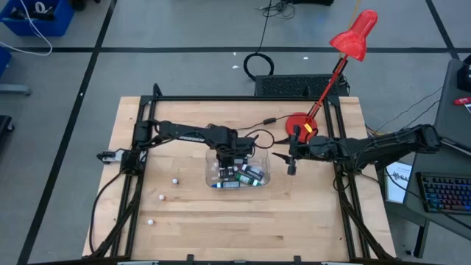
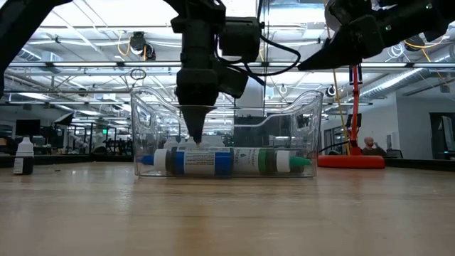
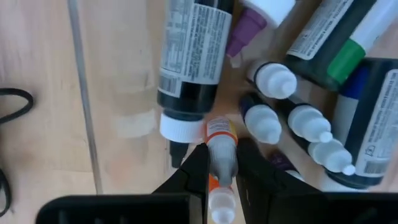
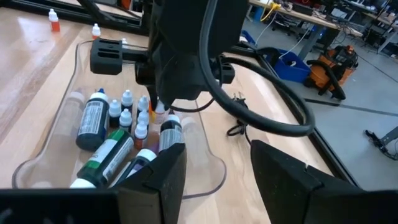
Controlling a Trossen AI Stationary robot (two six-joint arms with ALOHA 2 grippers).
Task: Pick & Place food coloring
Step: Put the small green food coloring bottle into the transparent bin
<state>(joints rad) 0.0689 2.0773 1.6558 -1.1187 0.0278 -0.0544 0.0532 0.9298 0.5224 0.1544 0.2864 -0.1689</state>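
Your left gripper point(image 3: 221, 171) is down inside the clear tub point(image 1: 261, 175) at mid-table, fingers point(image 3: 193, 171) narrowed on a small orange food coloring bottle point(image 3: 221, 140). In the left wrist view the bottle sits right between the two fingers, one on each side of its body, white cap end toward the camera, orange band poking out past the fingertips. It lies just beside the white cap of a big dark bottle point(image 3: 189, 53); a cluster of tiny white-capped dropper bottles point(image 3: 292, 118) sits close by on its other side, apart from the fingers. You can't tell whether the held bottle is off the tub floor.

The low view shows the left gripper point(image 2: 195, 117) pointing straight down into the tub point(image 2: 306, 114), above larger bottles point(image 2: 227, 161) lying on their sides.

Your right gripper point(image 1: 291, 163) hovers beside the tub on the side toward the red lamp point(image 1: 346, 44), fingers point(image 4: 158, 177) apart, holding nothing.

A few more tiny bottles point(image 1: 175, 179) are loose on the table point(image 1: 243, 228) on the left arm's side.
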